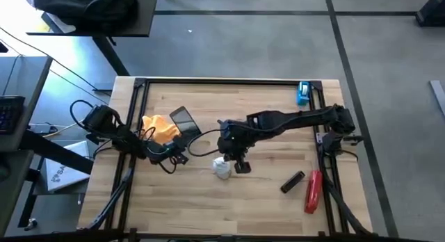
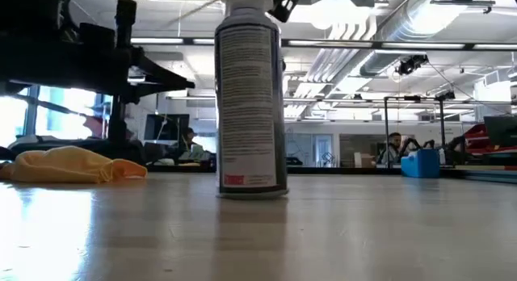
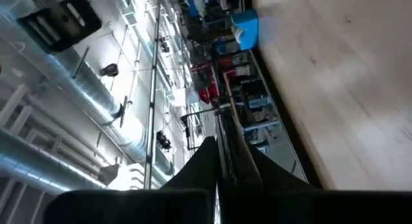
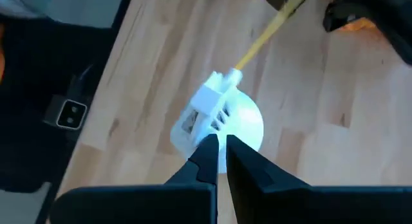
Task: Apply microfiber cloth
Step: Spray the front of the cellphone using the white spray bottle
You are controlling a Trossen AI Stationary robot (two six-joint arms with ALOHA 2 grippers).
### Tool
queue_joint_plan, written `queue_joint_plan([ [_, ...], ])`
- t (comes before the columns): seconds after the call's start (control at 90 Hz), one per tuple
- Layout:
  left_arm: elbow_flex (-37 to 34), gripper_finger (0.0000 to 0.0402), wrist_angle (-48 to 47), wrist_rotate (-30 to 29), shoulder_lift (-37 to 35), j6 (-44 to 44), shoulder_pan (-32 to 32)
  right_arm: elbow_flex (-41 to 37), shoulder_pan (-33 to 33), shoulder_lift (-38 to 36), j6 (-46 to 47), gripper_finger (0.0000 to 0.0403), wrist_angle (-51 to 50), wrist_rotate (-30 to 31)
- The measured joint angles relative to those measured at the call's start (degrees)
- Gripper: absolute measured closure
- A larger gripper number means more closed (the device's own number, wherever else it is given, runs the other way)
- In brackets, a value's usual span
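While its two dark fingers are closed on the black phone, the left gripper (image 1: 182, 158) hovers near the table's left side, just beside the soft orange-yellow microfiber cloth (image 1: 159, 126), which lies crumpled a little beyond it, toward the far edge, touching the flat black phone (image 1: 185, 122). Farther off, the right gripper (image 1: 240, 165), fingers likewise drawn closed, hangs over the white-capped spray can (image 1: 222, 167) at centre. The left arm is clearly nearer the cloth.

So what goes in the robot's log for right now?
right pincer shut above spray can | left pincer holding phone beside microfiber cloth | cloth untouched
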Motion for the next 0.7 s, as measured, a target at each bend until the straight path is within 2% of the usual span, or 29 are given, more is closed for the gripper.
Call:
queue_joint_plan([
  [0.211, 0.05, 0.0394, 0.38, 0.3, 0.0, 0.43, -1.68, 0.07, -0.07, 0.0, 2.87, 0.0403, -1.52, -0.4],
  [0.356, 0.92, 0.0394, 0.04, 2.78, 0.0, 1.37, -1.28, 0.07, -0.32, -0.49, 2.18, 0.0403, -2.05, 0.45],
  [0.467, 2.53, 0.0394, -1.05, 4.41, 0.0, 2.58, -0.41, 0.09, -1.22, -2.9, -1.43, 0.0403, -1.7, 2.8],
  [0.567, 3.56, 0.0394, -3.36, 3.47, 0.02, 3.09, 0.05, 0.2, -2.89, -4.55, -6.93, 0.0403, -0.23, 2.72],
  [0.7, 3.79, 0.0394, -7.05, 0.28, 0.04, 1.77, -0.74, -0.41, -6.3, -3.82, -14.55, 0.0403, 3.92, -4.06],
])
